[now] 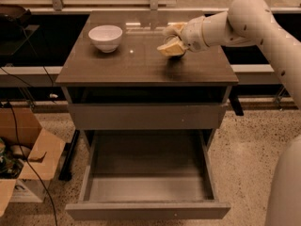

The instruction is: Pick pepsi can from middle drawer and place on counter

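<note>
My gripper is low over the right rear part of the counter, with the white arm reaching in from the upper right. A small dark patch sits on the counter right under the gripper. I cannot tell whether it is the pepsi can or a shadow, and the can shows nowhere else. The middle drawer is pulled fully out at the bottom of the view, and its tray is empty.
A white bowl stands on the counter's left rear. A shut plain drawer front lies above the open drawer. An open cardboard box sits on the floor to the left, with cables beside it. A dark shelf runs behind the cabinet.
</note>
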`<state>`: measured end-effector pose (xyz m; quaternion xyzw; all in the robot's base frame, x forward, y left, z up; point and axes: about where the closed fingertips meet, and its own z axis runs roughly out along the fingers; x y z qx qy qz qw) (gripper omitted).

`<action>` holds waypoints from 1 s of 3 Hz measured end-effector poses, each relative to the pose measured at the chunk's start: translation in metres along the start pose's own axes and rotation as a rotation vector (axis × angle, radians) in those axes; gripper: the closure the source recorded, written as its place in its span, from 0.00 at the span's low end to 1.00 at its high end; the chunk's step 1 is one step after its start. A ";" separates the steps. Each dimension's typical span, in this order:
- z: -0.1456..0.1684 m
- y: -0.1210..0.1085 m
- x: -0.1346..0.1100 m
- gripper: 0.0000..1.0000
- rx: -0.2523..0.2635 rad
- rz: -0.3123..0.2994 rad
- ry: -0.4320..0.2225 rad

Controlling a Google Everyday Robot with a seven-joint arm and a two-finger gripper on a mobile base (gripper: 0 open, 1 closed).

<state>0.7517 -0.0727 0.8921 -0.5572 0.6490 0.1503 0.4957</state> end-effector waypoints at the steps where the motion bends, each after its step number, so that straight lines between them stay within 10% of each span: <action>1: 0.000 0.000 -0.003 0.13 0.000 0.000 0.000; 3: 0.000 0.000 -0.003 0.00 0.000 0.000 0.000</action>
